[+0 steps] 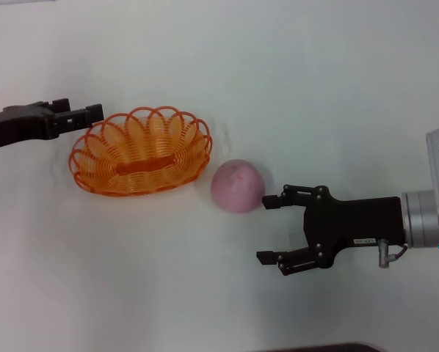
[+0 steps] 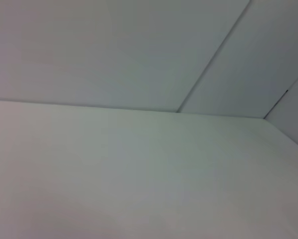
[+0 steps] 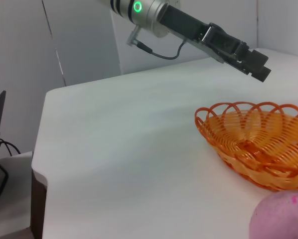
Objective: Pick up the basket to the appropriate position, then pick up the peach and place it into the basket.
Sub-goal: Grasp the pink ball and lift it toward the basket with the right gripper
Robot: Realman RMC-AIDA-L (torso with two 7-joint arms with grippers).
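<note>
The orange wire basket [image 1: 140, 152] rests on the white tabletop [image 1: 219, 293], likely already positioned to receive fruit. Just beside its rim hangs the left gripper [image 1: 95, 113], holding nothing; how far it is open I cannot tell. The right gripper [image 1: 266, 229] is spread wide and empty, one fingertip at the pink peach [image 1: 238, 186], which lies just ahead of it, apparently lining up a grasp.

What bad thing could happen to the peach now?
The right gripper is open, but only its upper finger is at the peach. Closing like that could nudge the round peach so it rolls away. The basket sits right beside the peach, so a push might bump it. The left gripper waits by the rim.
</note>
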